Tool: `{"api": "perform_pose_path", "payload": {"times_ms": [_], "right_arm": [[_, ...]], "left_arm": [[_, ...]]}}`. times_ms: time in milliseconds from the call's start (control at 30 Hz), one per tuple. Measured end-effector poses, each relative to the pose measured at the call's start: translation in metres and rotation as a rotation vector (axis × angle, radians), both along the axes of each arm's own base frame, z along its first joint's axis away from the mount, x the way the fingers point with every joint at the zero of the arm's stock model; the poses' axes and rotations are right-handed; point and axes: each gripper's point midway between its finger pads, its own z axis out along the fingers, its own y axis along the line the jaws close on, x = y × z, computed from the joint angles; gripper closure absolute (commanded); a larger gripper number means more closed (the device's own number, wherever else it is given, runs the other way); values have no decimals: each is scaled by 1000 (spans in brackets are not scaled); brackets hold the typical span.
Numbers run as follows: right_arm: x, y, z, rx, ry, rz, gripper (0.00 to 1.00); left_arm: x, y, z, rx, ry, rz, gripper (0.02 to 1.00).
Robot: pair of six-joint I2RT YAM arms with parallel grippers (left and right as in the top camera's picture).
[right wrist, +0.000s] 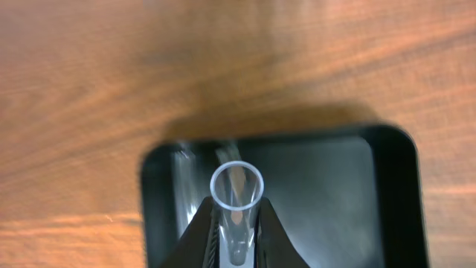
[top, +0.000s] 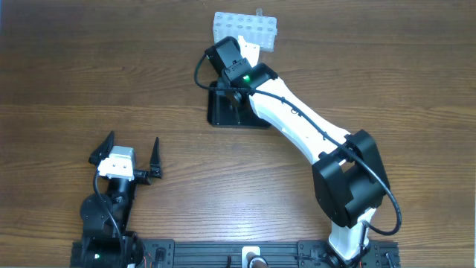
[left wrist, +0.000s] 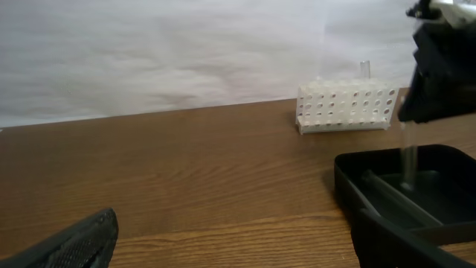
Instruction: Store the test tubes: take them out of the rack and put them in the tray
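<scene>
Right claw (right wrist: 236, 217) clamps an upright test tube (right wrist: 236, 184) above the tray (right wrist: 335, 201), inside its walls. Left claw (top: 126, 152) gapes, well apart from the tray.

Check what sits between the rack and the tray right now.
Nothing: in the left wrist view a bare strip of table separates the rack from the tray. The right gripper holds a test tube above the tray.

Counter (top: 111, 74): brown wood grain. Tray (top: 217, 113): black. Rack (top: 256, 28): white. Test tube (right wrist: 237, 186): clear, colourless. Right arm (top: 297, 123): white links, black joints. Left claw (top: 134, 140) and right claw (right wrist: 236, 210): black.
</scene>
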Motion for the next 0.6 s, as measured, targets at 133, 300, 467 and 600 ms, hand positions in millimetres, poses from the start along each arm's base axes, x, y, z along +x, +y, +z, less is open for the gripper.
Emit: {"api": "perform_pose_path", "payload": {"times_ms": [133,300,467,600], "right_arm": [[-9,-14,-9,-4,78,-17,989],[-2,-29,-10,32,106,-47,991],[4,-39,-11,80,127,-65,989],[7,-43,-11,115,143,-59,991]], "left_arm": [[0,0,0,0,0,0,18],[0,0,0,0,0,0,18],[0,0,0,0,0,0,18],[0,0,0,0,0,0,18]]}}
